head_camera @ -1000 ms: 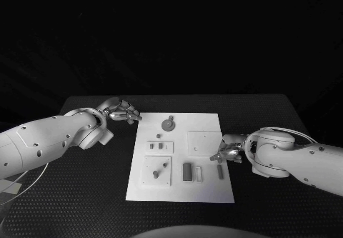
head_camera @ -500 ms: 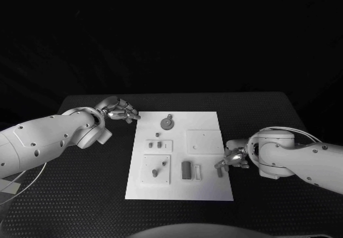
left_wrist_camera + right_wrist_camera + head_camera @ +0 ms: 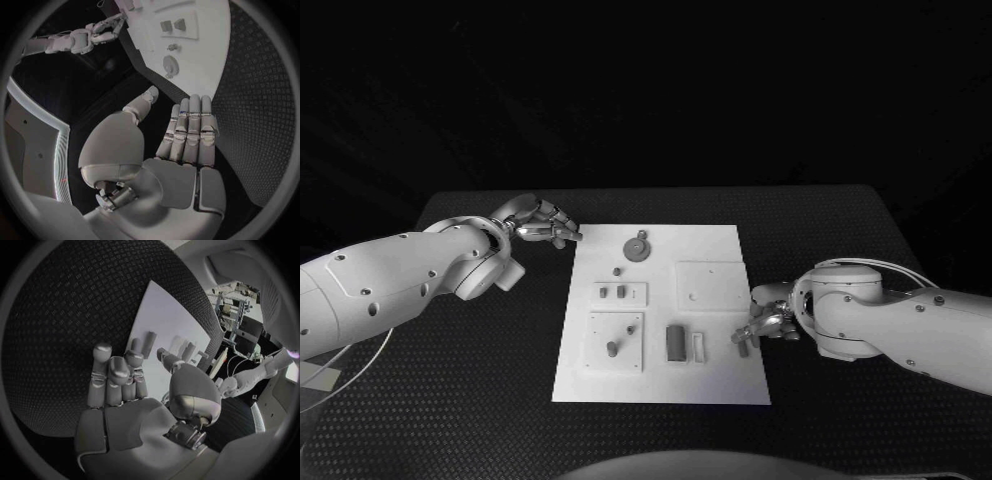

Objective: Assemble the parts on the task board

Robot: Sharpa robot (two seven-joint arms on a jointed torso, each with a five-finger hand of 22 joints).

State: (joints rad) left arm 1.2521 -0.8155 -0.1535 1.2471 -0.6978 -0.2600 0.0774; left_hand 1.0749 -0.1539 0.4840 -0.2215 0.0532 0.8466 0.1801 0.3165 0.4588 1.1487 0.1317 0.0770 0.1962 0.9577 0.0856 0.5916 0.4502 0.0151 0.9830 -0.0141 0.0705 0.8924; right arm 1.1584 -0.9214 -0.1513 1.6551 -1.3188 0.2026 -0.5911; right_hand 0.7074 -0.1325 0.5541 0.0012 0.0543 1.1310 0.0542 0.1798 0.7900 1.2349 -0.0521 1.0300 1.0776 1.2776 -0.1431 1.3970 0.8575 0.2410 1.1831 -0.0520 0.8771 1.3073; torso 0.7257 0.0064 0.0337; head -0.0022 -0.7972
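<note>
Small grey parts are lying on the white rectangular task board mid-frame on the black textured table, while both silver hands, left and right, are hovering empty with fingers apart.

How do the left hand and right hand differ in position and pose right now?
The left hand sits off the task board, beside its far left corner; the right hand is at the board's right edge, nearer the robot, over a small dark part. In its wrist view the left hand's fingers lie straight and together, while the right hand's fingers are more bent. Both look to be holding nothing.
</note>
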